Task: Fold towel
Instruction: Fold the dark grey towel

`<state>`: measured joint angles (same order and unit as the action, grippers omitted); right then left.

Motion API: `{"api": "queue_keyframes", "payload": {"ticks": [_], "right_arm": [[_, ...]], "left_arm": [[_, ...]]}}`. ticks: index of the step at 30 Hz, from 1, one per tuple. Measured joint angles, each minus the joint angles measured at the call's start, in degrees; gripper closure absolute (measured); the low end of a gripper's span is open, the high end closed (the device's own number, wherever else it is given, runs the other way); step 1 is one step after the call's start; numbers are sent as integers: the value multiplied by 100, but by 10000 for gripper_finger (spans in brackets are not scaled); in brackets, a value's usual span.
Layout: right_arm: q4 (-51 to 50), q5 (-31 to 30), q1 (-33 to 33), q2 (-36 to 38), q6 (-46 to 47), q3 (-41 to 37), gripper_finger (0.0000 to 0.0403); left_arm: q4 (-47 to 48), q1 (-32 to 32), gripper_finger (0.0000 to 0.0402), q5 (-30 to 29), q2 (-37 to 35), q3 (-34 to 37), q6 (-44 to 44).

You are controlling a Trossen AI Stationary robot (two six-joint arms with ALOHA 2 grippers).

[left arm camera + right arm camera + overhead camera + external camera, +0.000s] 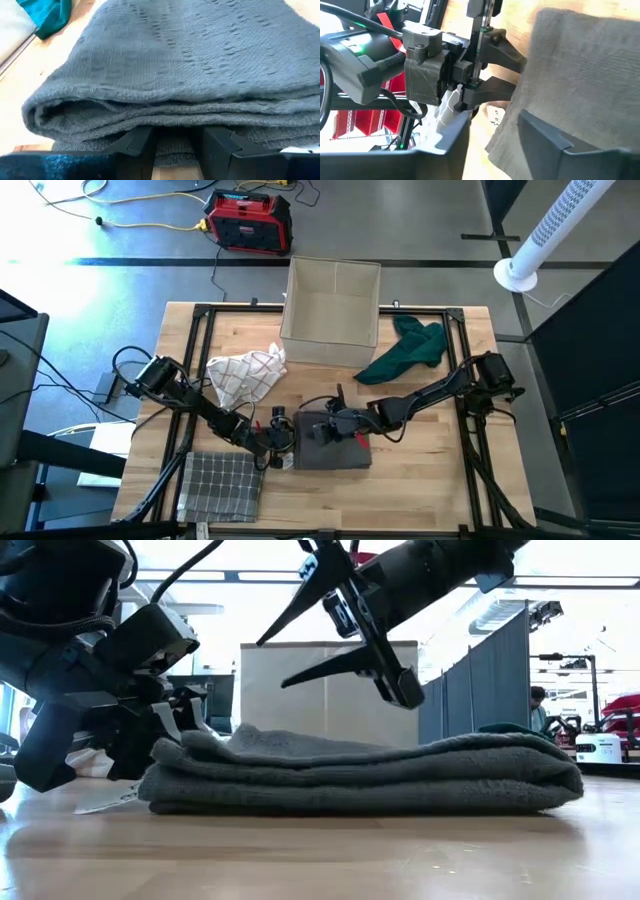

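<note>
A grey towel (338, 448) lies folded in several layers near the table's near edge, flat on the wood (360, 775). My left gripper (284, 436) is open and sits low at the towel's left edge (150, 112), also seen from the right wrist view (520, 75). My right gripper (272, 662) is open and hovers above the towel's left part, fingers pointing toward the left arm, clear of the cloth (580, 60). My left gripper comes level from the table's left, its spread fingers (136, 144) reaching in at the towel's left edge (175, 142). The upper folded layers (125, 107) overhang the fingertips and hide them. Whether the tips touch the cloth, I cannot tell.
A white checked cloth (246, 374) lies crumpled behind the left arm, and a green towel (408, 350) lies toward the far right. A beige box (332, 302) stands at the far edge. A folded dark plaid cloth (220, 485) lies at the near left corner.
</note>
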<state>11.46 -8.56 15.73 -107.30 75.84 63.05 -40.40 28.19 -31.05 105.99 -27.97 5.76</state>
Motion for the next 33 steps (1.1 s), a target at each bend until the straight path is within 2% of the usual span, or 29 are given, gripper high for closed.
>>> {"api": "queue_keyframes", "payload": {"ticks": [3, 10, 17, 20, 24, 28, 33], "right_arm": [[-15, -151, 74, 102, -154, 0, 215], [-371, -1160, 500, 742, -759, 0, 226], [-820, -2193, 1131, 1133, -1429, 0, 259], [-1021, -2508, 1437, 1105, -1782, 0, 271], [-1428, -3365, 1900, 878, -1691, 2, 285], [-1601, -4187, 2248, 504, -1482, 2, 306], [-1485, -4549, 2343, -218, -1436, 2, 349]], "left_arm": [[177, 74, 295, -318, -129, 2, -90], [1222, 273, 309, -1053, -1138, 13, -309], [2824, 308, 310, -1320, -2741, 10, 400], [3049, 390, 310, -1471, -3181, 11, 602], [2583, 379, 310, -1244, -3097, 9, 463], [1865, 174, 310, -918, -2582, 9, 340], [787, -198, 310, -815, -1767, 6, -221]]}}
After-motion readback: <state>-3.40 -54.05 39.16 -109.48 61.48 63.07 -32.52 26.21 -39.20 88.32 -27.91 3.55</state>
